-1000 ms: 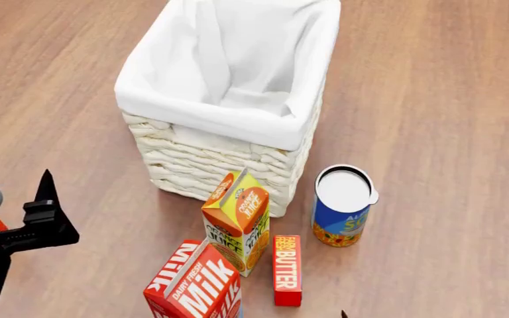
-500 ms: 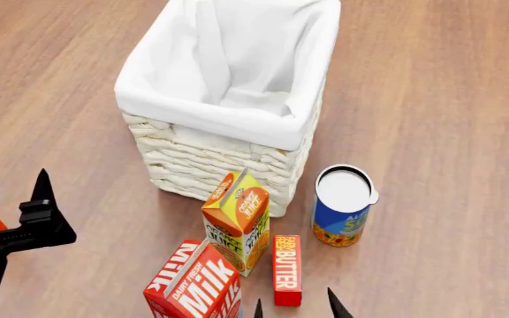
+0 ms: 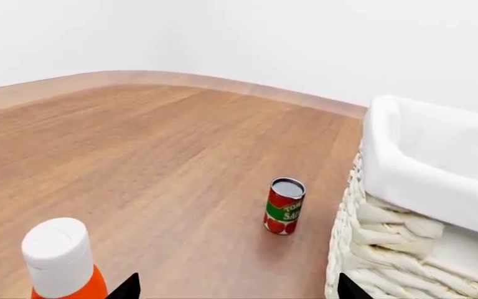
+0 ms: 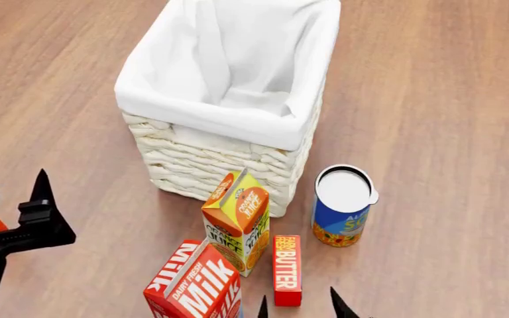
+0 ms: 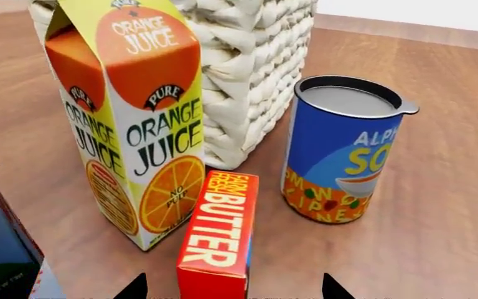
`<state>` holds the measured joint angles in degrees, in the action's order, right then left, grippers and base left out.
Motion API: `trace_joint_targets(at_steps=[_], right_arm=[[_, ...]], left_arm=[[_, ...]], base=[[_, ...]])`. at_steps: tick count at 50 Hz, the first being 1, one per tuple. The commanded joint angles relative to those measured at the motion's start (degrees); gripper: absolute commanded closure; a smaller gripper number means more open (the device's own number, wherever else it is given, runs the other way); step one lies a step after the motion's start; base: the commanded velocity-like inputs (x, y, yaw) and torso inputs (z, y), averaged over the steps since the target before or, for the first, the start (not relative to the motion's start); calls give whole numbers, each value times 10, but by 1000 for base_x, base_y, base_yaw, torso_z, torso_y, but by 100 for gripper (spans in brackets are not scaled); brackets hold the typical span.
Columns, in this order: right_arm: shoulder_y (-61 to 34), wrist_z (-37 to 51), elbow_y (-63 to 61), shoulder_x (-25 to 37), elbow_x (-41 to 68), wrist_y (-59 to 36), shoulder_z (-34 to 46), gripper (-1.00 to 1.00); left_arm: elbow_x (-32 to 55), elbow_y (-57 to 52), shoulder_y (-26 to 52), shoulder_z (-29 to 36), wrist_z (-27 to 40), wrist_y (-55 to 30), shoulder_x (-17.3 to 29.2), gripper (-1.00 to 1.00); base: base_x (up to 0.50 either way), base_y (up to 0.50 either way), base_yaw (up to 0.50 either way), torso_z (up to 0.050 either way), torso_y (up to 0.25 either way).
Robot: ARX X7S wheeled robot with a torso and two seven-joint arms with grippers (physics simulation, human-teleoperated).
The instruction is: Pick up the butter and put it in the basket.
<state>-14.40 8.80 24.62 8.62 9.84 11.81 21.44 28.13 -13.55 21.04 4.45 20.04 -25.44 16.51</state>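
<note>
The butter (image 4: 287,269) lies flat on the surface (image 4: 431,99), beside the juice carton (image 4: 236,220), near the basket (image 4: 228,99). The right end effector (image 4: 297,307) is spread, straddling its near end. The left end effector (image 3: 232,289) is also spread.

Left of slim red butter box (image 4: 287,269): orange-yellow juice carton (image 4: 236,221) stands just beside.
Right: bare wooden surface (image 4: 431,252), blue can (image 4: 342,207) near.
Above: open.
</note>
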Motion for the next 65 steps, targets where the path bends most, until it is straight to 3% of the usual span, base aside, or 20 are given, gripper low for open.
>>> trace_joint_targets(at_steps=[1, 29, 65], right_arm=[[-15, -6, 14, 0, 8, -17, 5, -100], [-63, -14, 82, -14, 15, 11, 14, -100], [-90, -13, 113, -14, 37, -29, 20, -100]], left_arm=[[0, 1, 0, 4, 3, 0, 0, -100], [9, -15, -7, 7, 9, -4, 6, -100], [18, -23, -9, 10, 17, -6, 10, -100]], base=[[0, 0, 0, 0, 0], [0, 0, 0, 0, 0], [0, 0, 0, 0, 0]])
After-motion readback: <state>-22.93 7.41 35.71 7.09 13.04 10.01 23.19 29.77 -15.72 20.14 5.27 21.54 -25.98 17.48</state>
